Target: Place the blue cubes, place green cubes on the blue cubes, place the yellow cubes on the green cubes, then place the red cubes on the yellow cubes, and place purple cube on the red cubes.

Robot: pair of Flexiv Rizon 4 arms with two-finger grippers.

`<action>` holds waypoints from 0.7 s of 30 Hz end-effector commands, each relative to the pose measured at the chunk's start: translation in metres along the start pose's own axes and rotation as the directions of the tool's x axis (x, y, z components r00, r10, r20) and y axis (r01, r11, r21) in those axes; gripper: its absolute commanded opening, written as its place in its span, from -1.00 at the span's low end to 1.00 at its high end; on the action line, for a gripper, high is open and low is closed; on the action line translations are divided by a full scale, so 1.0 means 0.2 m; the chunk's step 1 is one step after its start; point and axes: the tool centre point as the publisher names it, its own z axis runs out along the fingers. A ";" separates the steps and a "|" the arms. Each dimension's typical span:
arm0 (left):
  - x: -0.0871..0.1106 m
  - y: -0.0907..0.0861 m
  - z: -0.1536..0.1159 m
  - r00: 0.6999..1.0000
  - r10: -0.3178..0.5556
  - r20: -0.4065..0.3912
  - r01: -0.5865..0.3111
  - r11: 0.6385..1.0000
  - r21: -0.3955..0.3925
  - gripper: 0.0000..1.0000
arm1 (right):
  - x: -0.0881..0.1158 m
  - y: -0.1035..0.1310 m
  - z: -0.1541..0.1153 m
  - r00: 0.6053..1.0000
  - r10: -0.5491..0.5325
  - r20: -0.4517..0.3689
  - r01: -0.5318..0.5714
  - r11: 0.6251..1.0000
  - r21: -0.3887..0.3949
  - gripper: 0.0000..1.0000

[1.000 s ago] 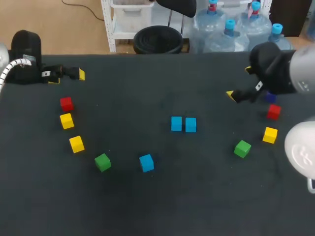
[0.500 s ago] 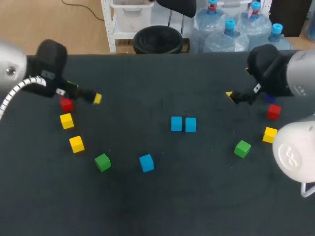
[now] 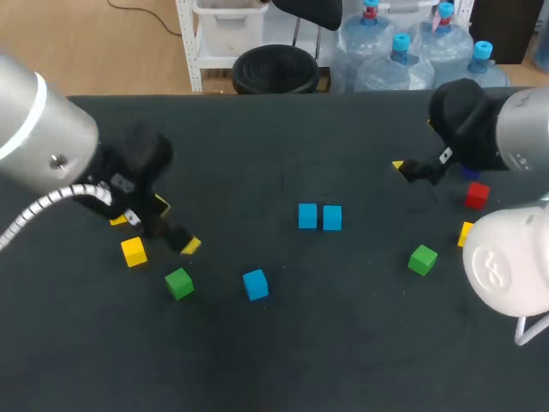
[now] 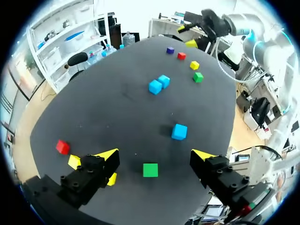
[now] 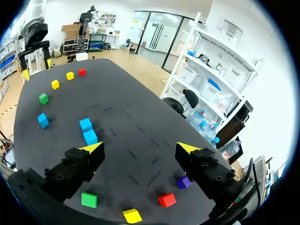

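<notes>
Two blue cubes [image 3: 307, 216] stand side by side at the table's middle, and a third blue cube [image 3: 255, 284] sits nearer the front. My left gripper [image 3: 176, 225] hangs open above the left group, just behind a green cube [image 3: 178, 282] and beside a yellow cube [image 3: 133, 251]. In the left wrist view the green cube [image 4: 150, 169] lies under the gap of the open left gripper [image 4: 154, 157], with the lone blue cube [image 4: 179, 131] ahead. My right gripper [image 3: 414, 142] stands open at the back right. Under it in the right wrist view lie a purple cube [image 5: 183, 182], a red cube [image 5: 167, 199], a yellow cube [image 5: 132, 215] and a green cube [image 5: 89, 199].
On the left a red cube [image 4: 62, 146] and a second yellow cube [image 4: 74, 161] lie beside the left finger, largely covered by the arm in the head view. The right green cube [image 3: 422, 259] and red cube [image 3: 477, 196] sit near the right edge.
My left arm has swung from the far left rear toward the front, and now stands over the left cubes near the green one. The right arm has barely moved.
</notes>
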 end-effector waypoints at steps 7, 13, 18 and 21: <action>0.01 -0.01 0.16 0.999 0.020 -0.027 -0.021 0.999 -0.030 1.00 | 0.00 0.00 0.00 1.000 0.000 -0.002 0.000 1.000 -0.001 1.00; 0.06 -0.01 0.31 0.999 0.001 -0.049 -0.001 1.000 -0.004 1.00 | 0.00 0.00 0.00 1.000 0.000 -0.002 0.000 1.000 -0.001 1.00; 0.08 -0.05 0.40 0.997 0.014 -0.070 -0.014 1.000 0.000 1.00 | 0.00 0.00 0.00 1.000 0.000 -0.002 0.000 1.000 -0.001 1.00; 0.08 -0.08 0.43 0.995 0.049 -0.083 -0.050 0.999 -0.007 1.00 | 0.00 0.00 0.00 1.000 0.000 -0.002 0.000 1.000 -0.001 1.00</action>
